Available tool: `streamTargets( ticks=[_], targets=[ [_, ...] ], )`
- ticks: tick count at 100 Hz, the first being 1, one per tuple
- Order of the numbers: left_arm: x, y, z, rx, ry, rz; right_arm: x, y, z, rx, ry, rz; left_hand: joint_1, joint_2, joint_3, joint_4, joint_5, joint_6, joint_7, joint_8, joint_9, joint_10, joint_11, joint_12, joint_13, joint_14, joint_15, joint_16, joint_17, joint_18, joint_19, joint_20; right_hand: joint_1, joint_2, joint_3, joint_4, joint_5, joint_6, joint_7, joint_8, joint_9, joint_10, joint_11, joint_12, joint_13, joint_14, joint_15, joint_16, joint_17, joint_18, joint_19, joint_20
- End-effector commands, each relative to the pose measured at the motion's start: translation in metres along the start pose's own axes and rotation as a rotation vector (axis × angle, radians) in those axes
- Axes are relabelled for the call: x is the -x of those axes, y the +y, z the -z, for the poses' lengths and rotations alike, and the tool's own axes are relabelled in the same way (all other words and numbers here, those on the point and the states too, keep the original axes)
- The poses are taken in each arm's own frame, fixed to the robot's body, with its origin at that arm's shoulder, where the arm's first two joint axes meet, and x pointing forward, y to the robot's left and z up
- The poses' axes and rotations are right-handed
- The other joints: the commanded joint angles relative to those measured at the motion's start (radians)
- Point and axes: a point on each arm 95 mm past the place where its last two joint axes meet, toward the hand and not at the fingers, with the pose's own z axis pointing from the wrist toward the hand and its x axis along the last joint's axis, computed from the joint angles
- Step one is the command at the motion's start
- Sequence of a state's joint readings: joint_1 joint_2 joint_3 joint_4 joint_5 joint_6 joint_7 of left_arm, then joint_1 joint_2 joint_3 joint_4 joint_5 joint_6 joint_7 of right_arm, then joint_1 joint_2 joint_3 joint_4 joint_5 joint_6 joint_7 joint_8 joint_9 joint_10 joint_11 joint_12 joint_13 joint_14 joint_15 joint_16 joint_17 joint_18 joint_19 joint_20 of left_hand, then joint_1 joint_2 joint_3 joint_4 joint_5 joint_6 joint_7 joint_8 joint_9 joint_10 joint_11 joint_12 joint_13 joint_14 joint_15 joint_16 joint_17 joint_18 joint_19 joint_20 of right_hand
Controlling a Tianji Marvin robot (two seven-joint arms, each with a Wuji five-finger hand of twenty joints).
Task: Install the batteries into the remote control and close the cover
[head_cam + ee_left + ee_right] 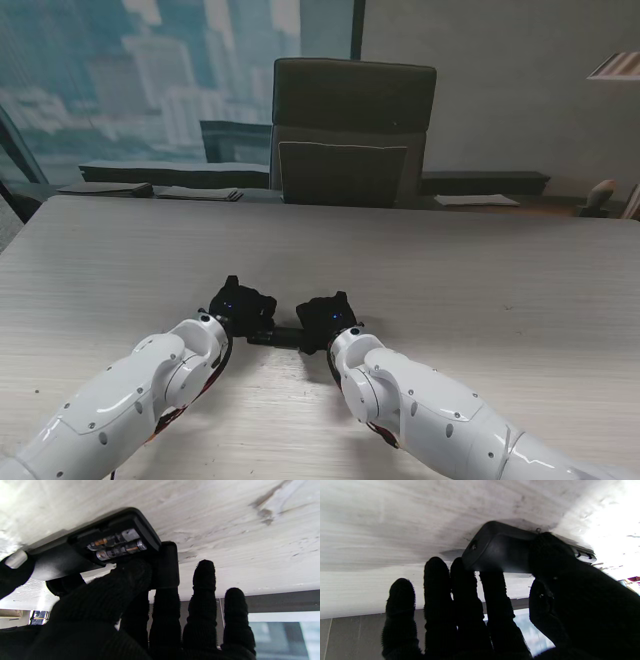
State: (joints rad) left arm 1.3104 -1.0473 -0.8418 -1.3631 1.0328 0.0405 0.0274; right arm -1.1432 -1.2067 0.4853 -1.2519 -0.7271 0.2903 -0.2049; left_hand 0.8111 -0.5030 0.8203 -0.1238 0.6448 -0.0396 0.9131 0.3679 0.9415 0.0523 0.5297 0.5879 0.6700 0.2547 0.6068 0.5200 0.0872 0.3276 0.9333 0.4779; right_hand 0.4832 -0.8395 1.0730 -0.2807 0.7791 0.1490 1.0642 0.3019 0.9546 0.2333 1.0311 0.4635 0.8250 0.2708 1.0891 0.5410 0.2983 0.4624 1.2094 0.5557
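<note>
Cylindrical batteries (116, 545) sit in matte black remote (82, 547).

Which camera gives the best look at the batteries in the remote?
The left wrist view: two batteries lie side by side in the remote control's open compartment. The stand view shows only the remote's middle, the right wrist view only its closed end.

Beyond my hands stood a dark office chair (352, 130), a window (150, 80) and a grey wall (500, 90).
</note>
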Motion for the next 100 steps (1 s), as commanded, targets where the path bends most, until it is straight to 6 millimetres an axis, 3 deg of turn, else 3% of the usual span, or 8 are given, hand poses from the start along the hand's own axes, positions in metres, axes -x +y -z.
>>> streamTargets(
  ticks=[1,26,100],
  targets=[
    [-0.005,0.009,0.004,0.026,0.011,-0.002,0.004,-0.030,0.010,-0.088,-0.018,0.001,0.010,-0.046,-0.001,-0.013,0.042,-0.013,0.049,0.007,0.046,-0.030,0.023,0.028,0.026,0.015,0.027,0.013,0.007,0.015,0.027,0.017,0.194,0.073,0.040,0.029,0.076,-0.114,0.049,-0.021,0.038,0.008,0.035,-0.005,0.018,0.005,0.022,0.016,-0.001,0.023,0.032,-0.005],
    [-0.011,0.014,0.010,-0.030,0.015,-0.035,0.003,-0.030,0.010,-0.095,-0.026,-0.007,0.051,-0.062,0.028,-0.028,0.052,-0.023,0.076,0.010,0.078,-0.030,0.010,0.058,0.048,0.017,0.060,0.026,0.026,0.016,0.055,0.031,0.210,0.081,0.048,0.026,0.080,-0.109,0.054,-0.014,0.039,0.011,0.038,-0.011,0.019,0.008,0.023,0.016,-0.002,0.022,0.033,-0.006],
    [-0.021,0.024,0.033,-0.103,-0.007,-0.046,0.002,-0.031,0.010,-0.097,-0.031,-0.018,0.003,-0.062,0.043,-0.032,0.045,-0.009,0.046,-0.018,0.068,-0.023,-0.015,0.040,0.034,0.022,0.064,0.023,0.026,0.015,0.074,0.044,0.208,0.077,0.052,0.026,0.081,-0.108,0.052,-0.010,0.040,0.012,0.041,-0.015,0.018,0.007,0.024,0.016,-0.002,0.022,0.035,-0.007]
  ],
)
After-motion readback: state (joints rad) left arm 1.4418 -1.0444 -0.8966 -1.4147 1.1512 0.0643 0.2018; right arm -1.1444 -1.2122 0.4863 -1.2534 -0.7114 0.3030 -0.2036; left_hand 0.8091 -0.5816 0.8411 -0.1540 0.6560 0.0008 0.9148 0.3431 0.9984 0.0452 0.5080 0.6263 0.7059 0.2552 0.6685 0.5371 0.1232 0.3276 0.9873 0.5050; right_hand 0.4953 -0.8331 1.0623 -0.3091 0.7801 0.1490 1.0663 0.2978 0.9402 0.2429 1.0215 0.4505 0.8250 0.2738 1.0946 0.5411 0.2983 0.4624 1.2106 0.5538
